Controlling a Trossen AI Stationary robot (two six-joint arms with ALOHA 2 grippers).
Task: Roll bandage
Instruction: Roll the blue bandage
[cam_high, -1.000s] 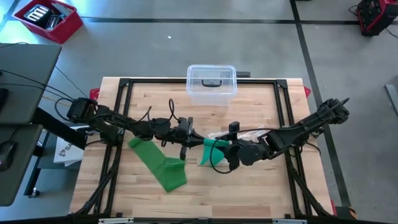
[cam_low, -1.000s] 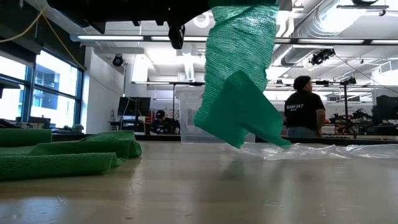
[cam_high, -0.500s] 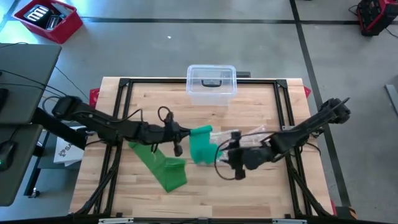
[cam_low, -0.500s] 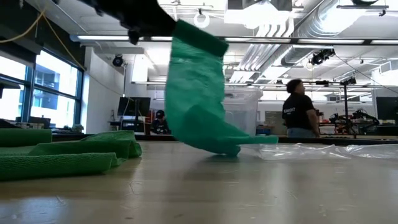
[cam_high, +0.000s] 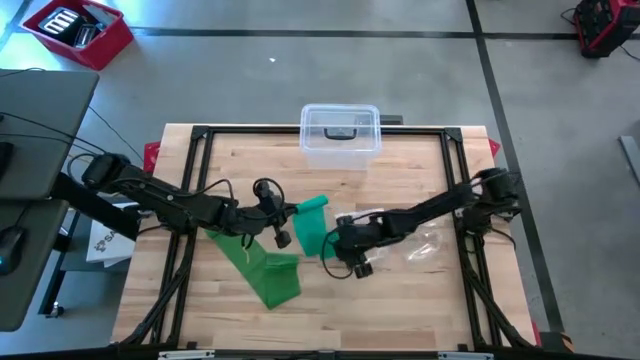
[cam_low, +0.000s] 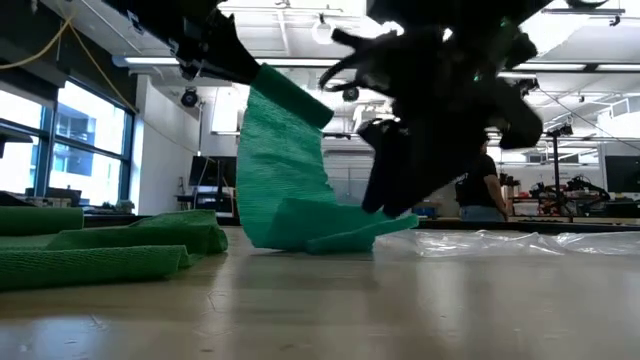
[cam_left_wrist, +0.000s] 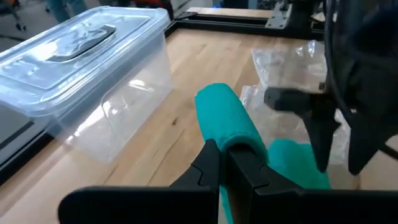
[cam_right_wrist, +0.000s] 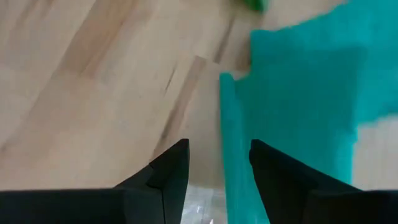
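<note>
High view: the teal bandage (cam_high: 312, 226) lay mid-surface as a loose strip, one end lifted by the left gripper (cam_high: 283, 213), the other trailing toward the right gripper (cam_high: 338, 245). Its long axis ran roughly from the surface's rear toward its front, slightly slanted. No tight roll showed, so most of the rolling looked still to do. A second green cloth (cam_high: 258, 264) lay spread beside it, untouched.

Low view: the bandage (cam_low: 285, 170) hung like a curtain from the left gripper up top, its lower end folded flat on the surface (cam_low: 320, 300). The right gripper (cam_low: 400, 180) stood just beside that lower end.

Left wrist view: the left gripper (cam_left_wrist: 228, 163) was clamped tight on the bandage (cam_left_wrist: 225, 121), which curled over its fingers in a small rounded start. A clear box (cam_left_wrist: 81, 62) sat behind.

Right wrist view: the right gripper (cam_right_wrist: 217, 168) stood partly open, empty, with the bandage edge (cam_right_wrist: 231, 149) between its fingers.
</note>
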